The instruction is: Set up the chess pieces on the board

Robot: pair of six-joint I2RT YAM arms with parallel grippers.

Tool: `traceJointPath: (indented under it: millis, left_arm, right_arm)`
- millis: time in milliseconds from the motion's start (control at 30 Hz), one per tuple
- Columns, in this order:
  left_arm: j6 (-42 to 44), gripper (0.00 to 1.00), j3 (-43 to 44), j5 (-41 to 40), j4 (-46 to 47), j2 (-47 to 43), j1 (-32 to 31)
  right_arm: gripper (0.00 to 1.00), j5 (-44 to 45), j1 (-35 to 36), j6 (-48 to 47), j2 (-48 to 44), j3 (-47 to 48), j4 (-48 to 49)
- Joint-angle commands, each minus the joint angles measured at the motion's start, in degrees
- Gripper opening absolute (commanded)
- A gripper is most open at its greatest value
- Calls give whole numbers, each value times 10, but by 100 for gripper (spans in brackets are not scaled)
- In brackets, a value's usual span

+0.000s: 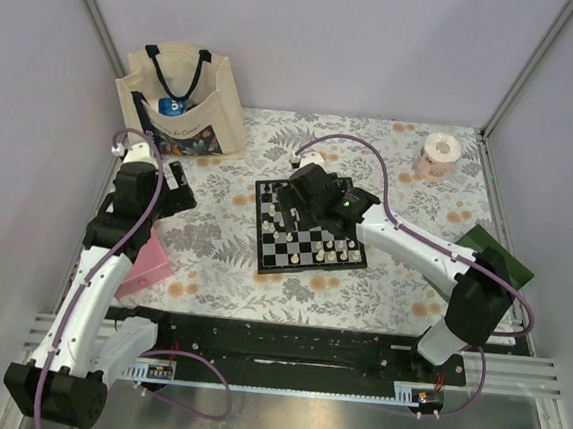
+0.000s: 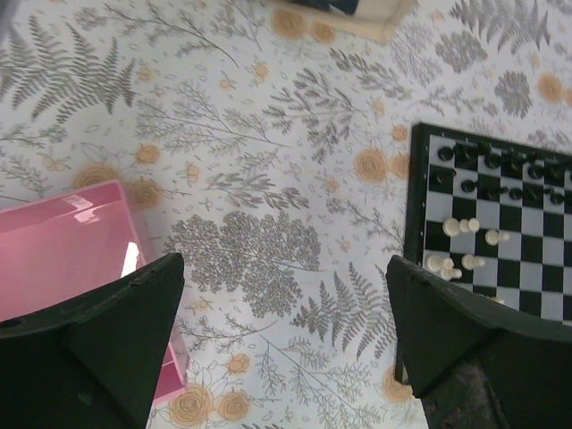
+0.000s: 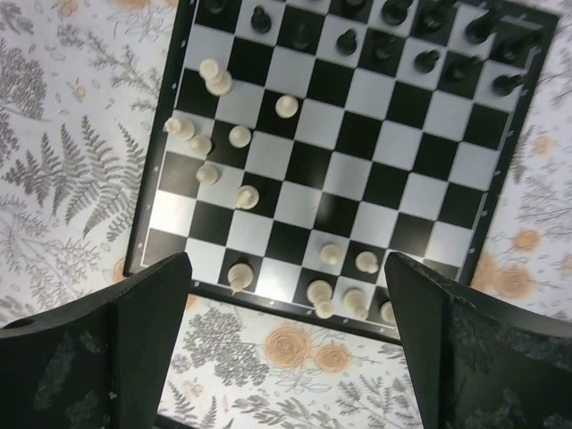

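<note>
The board (image 1: 302, 262) lies mid-table on the flowered cloth. Black chess pieces (image 3: 386, 43) stand along its far rows. Cream chess pieces (image 3: 207, 141) are bunched toward its left side, and others (image 3: 332, 256) stand by its near edge. My right gripper (image 1: 304, 200) hangs high over the board (image 3: 357, 170), and my right gripper (image 3: 286, 304) is open with nothing between its fingers. My left gripper (image 1: 175, 191) hovers left of the board, over bare cloth. In the left wrist view my left gripper (image 2: 286, 304) is open and empty, with the board (image 2: 527, 268) to its right.
A pink box (image 1: 147, 263) lies under the left arm; the pink box (image 2: 63, 250) is beside the left finger. A tote bag (image 1: 181, 100) stands at the back left. A paper roll (image 1: 437, 152) sits back right, and a green flat thing (image 1: 494, 253) lies at the right edge.
</note>
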Motion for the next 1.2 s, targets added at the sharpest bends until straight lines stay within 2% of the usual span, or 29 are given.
traceJointPath:
  millis: [0, 67, 133, 267, 500, 633, 933, 1067, 1133, 1167]
  left_arm:
    - [-30, 99, 20, -95, 34, -33, 3]
    - [-9, 99, 11, -95, 50, -42, 3]
    - [2, 99, 14, -105, 43, -45, 3]
    - [-24, 99, 11, -133, 18, -40, 3]
    - [24, 99, -11, -31, 40, -16, 3]
    - [29, 99, -14, -18, 27, -2, 2]
    - [27, 99, -5, -19, 22, -2, 2]
    - [27, 99, -8, -1, 27, -3, 2]
    - [28, 99, -10, -1, 27, -4, 2]
    - [28, 99, -10, -1, 27, -5, 2]
  right_arm:
    - [99, 82, 3, -55, -27, 8, 42]
    - [99, 87, 3, -53, -29, 17, 40]
    - [100, 55, 3, -64, -34, 17, 47]
    - [99, 12, 1, -52, -20, 31, 44]
    - [99, -35, -10, -14, 31, 63, 1]
    - [98, -63, -16, -1, 50, 70, -4]
    - [80, -102, -18, 27, 139, 136, -61]
    - [68, -98, -21, 34, 151, 136, -63]
    - [58, -102, -27, 42, 154, 133, -64]
    - [57, -107, -29, 48, 156, 129, -64]
